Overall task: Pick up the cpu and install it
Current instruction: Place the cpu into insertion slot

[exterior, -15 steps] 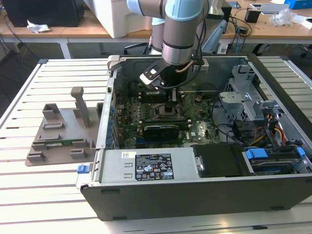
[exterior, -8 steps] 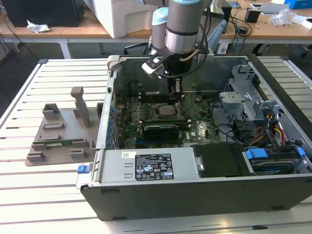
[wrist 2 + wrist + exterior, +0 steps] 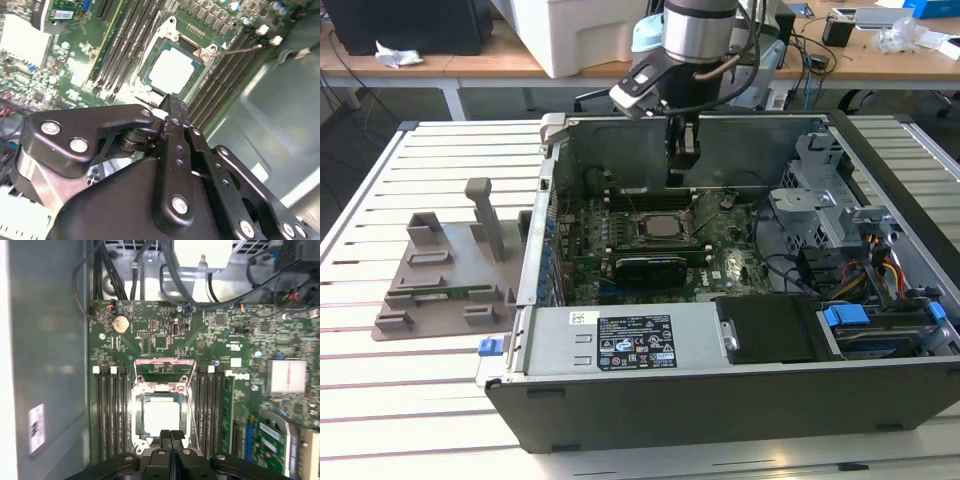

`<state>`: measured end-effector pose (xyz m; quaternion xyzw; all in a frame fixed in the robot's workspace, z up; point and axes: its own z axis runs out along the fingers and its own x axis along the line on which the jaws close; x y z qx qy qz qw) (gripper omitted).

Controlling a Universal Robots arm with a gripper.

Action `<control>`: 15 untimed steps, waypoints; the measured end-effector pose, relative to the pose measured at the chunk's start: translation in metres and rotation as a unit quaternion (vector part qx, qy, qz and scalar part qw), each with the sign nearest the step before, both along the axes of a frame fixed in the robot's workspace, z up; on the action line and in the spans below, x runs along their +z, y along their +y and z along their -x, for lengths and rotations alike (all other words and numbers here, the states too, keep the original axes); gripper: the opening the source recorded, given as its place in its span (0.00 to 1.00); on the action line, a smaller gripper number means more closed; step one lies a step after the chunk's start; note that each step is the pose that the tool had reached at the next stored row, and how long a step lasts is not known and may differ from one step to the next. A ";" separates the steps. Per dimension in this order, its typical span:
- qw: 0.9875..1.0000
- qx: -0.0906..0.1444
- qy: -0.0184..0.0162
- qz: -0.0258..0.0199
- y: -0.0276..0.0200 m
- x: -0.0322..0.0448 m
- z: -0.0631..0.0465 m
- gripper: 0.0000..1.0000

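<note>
The cpu (image 3: 660,226) lies flat in the motherboard socket, its silver top showing in both wrist views (image 3: 172,70) (image 3: 161,416). The socket's metal frame (image 3: 164,371) stands open around it. My gripper (image 3: 682,165) hangs inside the open computer case, a little above the cpu and toward the case's back wall. Its black fingers (image 3: 166,436) are pressed together with nothing between them, and their tips (image 3: 175,106) sit over the cpu's near edge.
The open case wall (image 3: 620,135) rises close behind the gripper. Memory slots (image 3: 107,410) flank the socket. The power supply (image 3: 620,340), drive cage (image 3: 820,215) and cables (image 3: 880,265) fill the case's front and right. A grey fixture (image 3: 445,275) sits on the slatted table at the exterior view's left.
</note>
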<state>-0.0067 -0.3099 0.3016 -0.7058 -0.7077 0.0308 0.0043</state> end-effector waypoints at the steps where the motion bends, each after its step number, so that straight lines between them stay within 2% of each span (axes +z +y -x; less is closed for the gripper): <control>1: 1.000 0.000 0.000 0.000 0.0000 0.0076 0.000 0.11; 6: 1.000 0.000 0.000 0.000 0.0000 0.0373 0.000 0.11; 15: 1.000 0.000 0.000 0.000 0.0000 0.0387 0.000 0.11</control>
